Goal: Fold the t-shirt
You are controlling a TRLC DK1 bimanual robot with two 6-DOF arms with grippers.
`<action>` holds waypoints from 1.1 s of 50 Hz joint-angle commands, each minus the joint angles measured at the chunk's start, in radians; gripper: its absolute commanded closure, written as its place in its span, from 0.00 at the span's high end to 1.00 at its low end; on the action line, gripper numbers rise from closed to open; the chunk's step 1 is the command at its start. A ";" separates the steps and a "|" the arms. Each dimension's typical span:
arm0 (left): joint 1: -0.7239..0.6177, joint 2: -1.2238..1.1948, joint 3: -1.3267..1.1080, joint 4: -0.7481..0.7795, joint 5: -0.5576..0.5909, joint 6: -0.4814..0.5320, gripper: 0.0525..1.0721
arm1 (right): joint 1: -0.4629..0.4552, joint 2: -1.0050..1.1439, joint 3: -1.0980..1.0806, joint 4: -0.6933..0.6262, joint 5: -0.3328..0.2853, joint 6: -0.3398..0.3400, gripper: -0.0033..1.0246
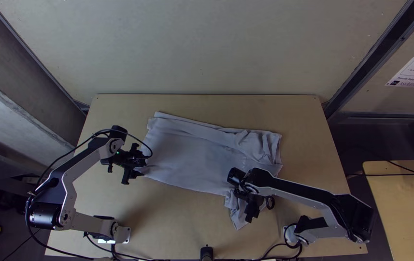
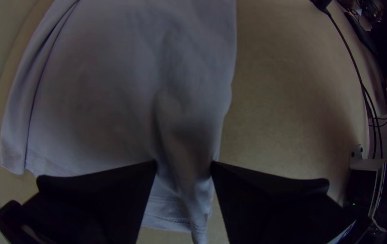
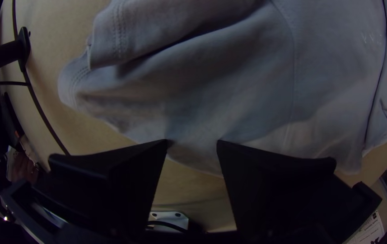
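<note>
While the light wooden table (image 1: 308, 121) spans the space under both arms, the grey t-shirt (image 1: 187, 154) lies across its middle, a folded band along its far side, a sleeve poking towards the near edge. Across the shirt's near right part passes the right arm (image 1: 303, 191), hiding some cloth. The left gripper (image 1: 134, 176), at the shirt's left end, is open around a ridge of cloth; the right gripper (image 1: 252, 208) is open by the sleeve. A short black post (image 1: 207, 253) stands at the near edge.
</note>
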 commanded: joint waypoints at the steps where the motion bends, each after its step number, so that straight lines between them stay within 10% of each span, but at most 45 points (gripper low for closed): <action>1: 0.007 -0.002 -0.035 -0.035 -0.007 0.068 0.37 | 0.008 0.050 -0.045 0.062 -0.015 0.000 0.27; 18: 0.011 0.000 -0.046 -0.093 -0.007 0.122 0.03 | 0.022 0.055 -0.061 0.097 -0.018 -0.008 0.03; 55: 0.109 0.119 0.283 -0.300 0.121 0.014 0.03 | -0.169 -0.079 0.037 0.005 -0.043 -0.032 0.03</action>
